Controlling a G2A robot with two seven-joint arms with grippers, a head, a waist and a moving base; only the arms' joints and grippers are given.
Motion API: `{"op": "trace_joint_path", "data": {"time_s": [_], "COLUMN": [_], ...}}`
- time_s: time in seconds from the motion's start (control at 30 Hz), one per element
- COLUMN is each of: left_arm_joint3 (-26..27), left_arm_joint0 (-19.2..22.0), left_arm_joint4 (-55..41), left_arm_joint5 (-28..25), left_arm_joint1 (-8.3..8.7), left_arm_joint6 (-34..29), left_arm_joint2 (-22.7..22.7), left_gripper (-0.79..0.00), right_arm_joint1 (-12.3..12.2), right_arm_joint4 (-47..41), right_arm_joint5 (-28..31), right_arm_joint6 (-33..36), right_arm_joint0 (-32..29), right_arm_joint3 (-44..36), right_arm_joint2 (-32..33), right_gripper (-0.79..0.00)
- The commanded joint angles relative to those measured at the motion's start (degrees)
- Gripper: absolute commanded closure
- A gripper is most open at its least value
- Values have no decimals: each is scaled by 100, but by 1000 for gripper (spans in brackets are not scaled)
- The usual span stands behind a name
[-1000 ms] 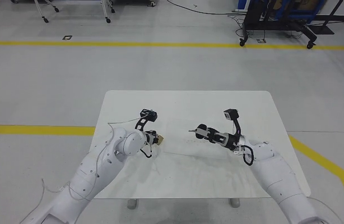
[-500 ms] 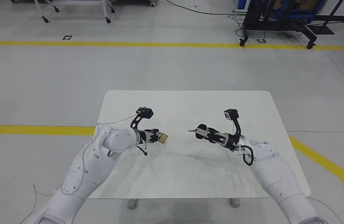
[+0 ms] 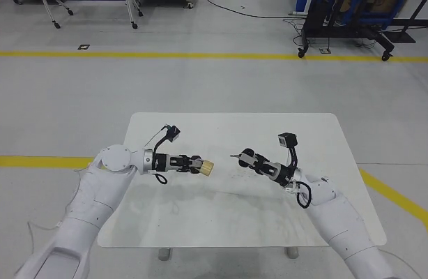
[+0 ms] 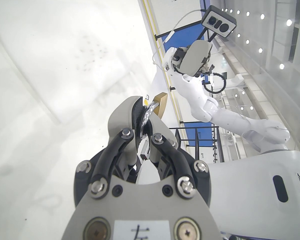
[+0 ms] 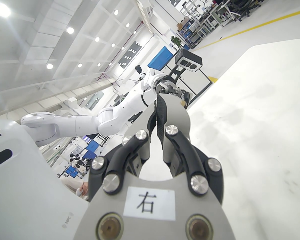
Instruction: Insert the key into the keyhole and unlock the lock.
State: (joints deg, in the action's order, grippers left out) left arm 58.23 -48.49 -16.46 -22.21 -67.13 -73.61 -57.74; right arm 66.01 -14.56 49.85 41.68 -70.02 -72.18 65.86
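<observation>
A brass padlock (image 3: 207, 167) hangs above the middle of the white table (image 3: 304, 129). My left gripper (image 3: 197, 165) is shut on its silver shackle. The left wrist view shows the lock body (image 4: 161, 103) jutting past the fingertips of the left gripper (image 4: 146, 112). My right gripper (image 3: 243, 158) is shut on a small key (image 3: 233, 155), whose tip points at the lock across a short gap. In the right wrist view the right gripper (image 5: 160, 101) has its pads pressed together and hides the key. The padlock (image 5: 183, 101) sits just beyond them.
The tabletop carries nothing else, only faint scuff marks (image 3: 249, 185). Yellow floor lines (image 3: 200, 54) run behind and beside the table. Wheeled frames (image 3: 346, 31) stand far back on the floor.
The left arm has swung out and stretched, carrying the padlock right and a little up toward the key. The right gripper has shifted slightly left with the key, narrowing the gap.
</observation>
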Motion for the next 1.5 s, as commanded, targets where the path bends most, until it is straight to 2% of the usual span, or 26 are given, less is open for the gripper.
{"op": "trace_joint_path", "data": {"time_s": [0.0, 0.1, 0.17, 0.27, 0.47, 0.73, 0.87, 1.03, 1.23, 1.3, 1.47], "left_arm_joint3": [13, 91, -90, -739, -1371, -1733, -1942, -2198, -2408, -2460, -2477], "left_arm_joint0": [-19, -104, -50, 221, 661, 858, 939, 1042, 1171, 1220, 1242], "left_arm_joint4": [-31, -695, -1481, -2403, -2208, -2232, -2314, -2484, -2553, -2502, -2436], "left_arm_joint5": [10, 190, 411, 704, 591, 510, 574, 853, 1055, 1034, 1017], "left_arm_joint1": [-3, -47, -109, -278, -561, -766, -858, -969, -1084, -1099, -1099], "left_arm_joint6": [26, -183, -550, -977, -1163, -1074, -996, -862, -732, -627, -569], "left_arm_joint2": [2, 24, 38, 210, 803, 1052, 1117, 1157, 1195, 1186, 1186], "left_gripper": [0, 0, 0, 0, 0, 0, 0, 0, 0, 0, 0], "right_arm_joint1": [0, 2, 39, 144, 302, 423, 463, 452, 383, 353, 353], "right_arm_joint4": [0, 4, 80, 346, 234, 1234, 1469, 1438, 908, 653, 653], "right_arm_joint5": [0, -29, -149, -81, 293, 267, 340, 457, 700, 760, 760], "right_arm_joint6": [0, -44, -425, -1088, -1718, -2273, -2319, -2001, -1731, -1707, -1707], "right_arm_joint0": [0, -3, 5, 98, 307, 430, 431, 432, 349, 286, 286], "right_arm_joint3": [0, -1, -46, 69, 346, 553, 578, 580, 518, 448, 448], "right_arm_joint2": [0, 7, -25, -204, -451, -626, -736, -790, -631, -538, -538], "right_gripper": [0, 0, 0, 0, 0, 0, 0, 0, 0, 0, 0]}}
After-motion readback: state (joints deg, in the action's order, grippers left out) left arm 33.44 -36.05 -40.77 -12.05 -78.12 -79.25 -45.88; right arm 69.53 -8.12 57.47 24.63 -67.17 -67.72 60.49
